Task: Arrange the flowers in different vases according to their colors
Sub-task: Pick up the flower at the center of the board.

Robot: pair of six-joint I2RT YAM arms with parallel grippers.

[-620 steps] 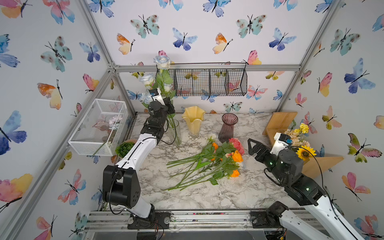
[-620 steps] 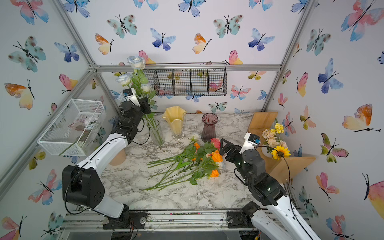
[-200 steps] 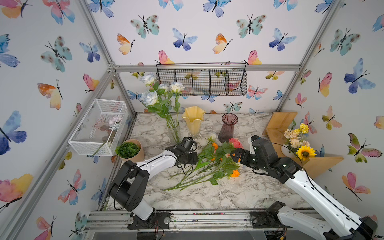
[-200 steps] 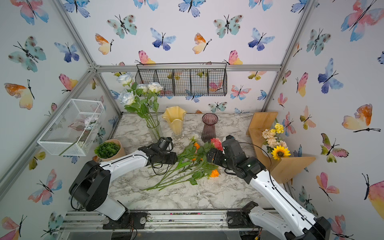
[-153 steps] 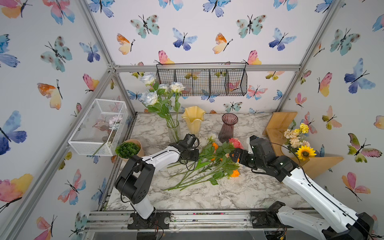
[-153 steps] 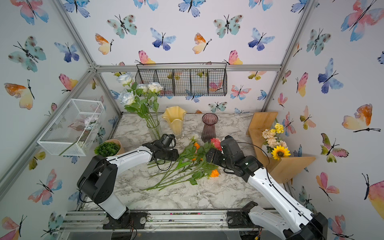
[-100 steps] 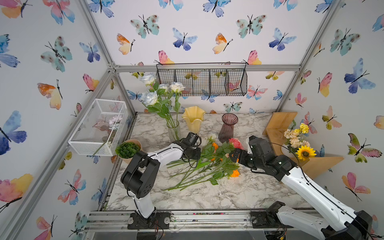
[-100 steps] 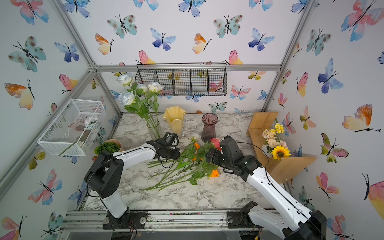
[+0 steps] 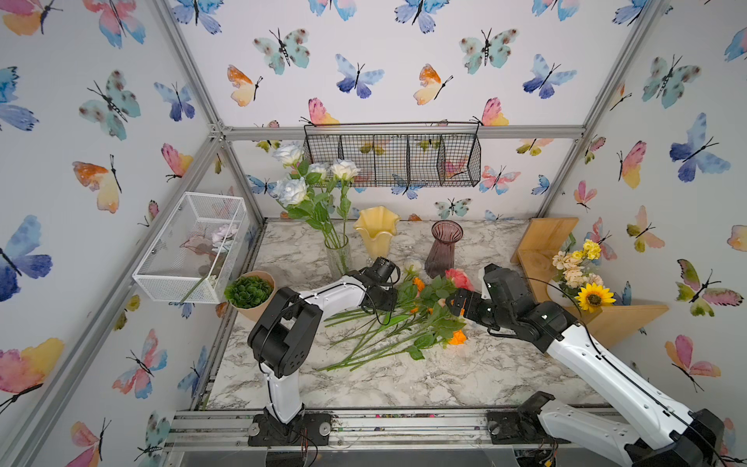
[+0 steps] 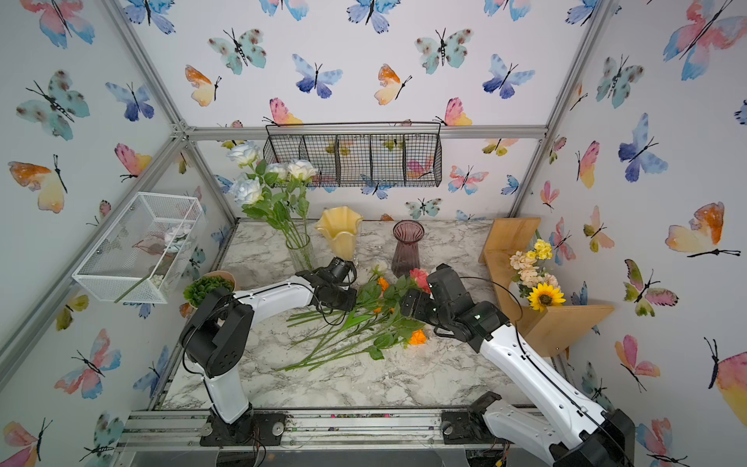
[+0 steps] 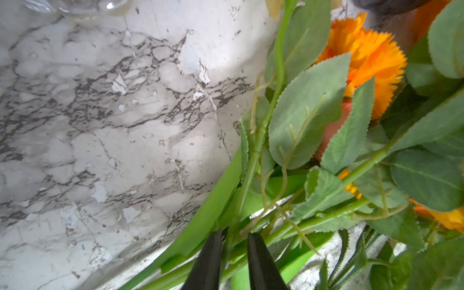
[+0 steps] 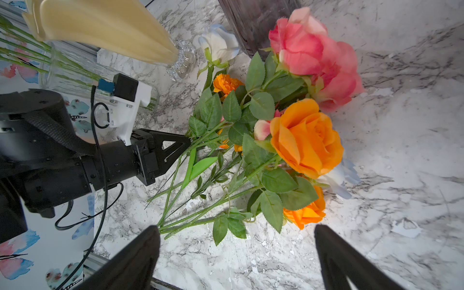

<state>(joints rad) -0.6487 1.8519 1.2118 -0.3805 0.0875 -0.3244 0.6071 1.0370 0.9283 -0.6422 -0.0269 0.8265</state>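
Observation:
Orange and pink flowers [image 9: 416,319] lie piled mid-table, among them a pink rose [image 12: 313,50], an orange rose [image 12: 306,140] and a loose white rose [image 12: 218,45]. My left gripper [image 11: 234,238] is low at the pile's left edge [image 9: 394,299], jaws shut on a thin green stem that seems to lead to the white rose. My right gripper [image 12: 237,233] hangs wide open beside the flower heads [image 9: 456,303], holding nothing. Behind stand a clear glass vase [image 9: 338,254] with white roses [image 9: 295,190], a yellow vase [image 9: 376,230] and a purple vase [image 9: 444,246].
A succulent in a tan pot [image 9: 250,293] sits at the table's left edge. A white mesh box [image 9: 194,246] hangs on the left wall, a black wire basket [image 9: 392,159] on the back wall. A wooden shelf [image 9: 545,238] at right carries a sunflower bouquet [image 9: 582,275].
My left arm came down from the clear vase to the pile, edged in among the stems, and its jaws narrowed onto one. The right arm reached in to the flower heads, staying open.

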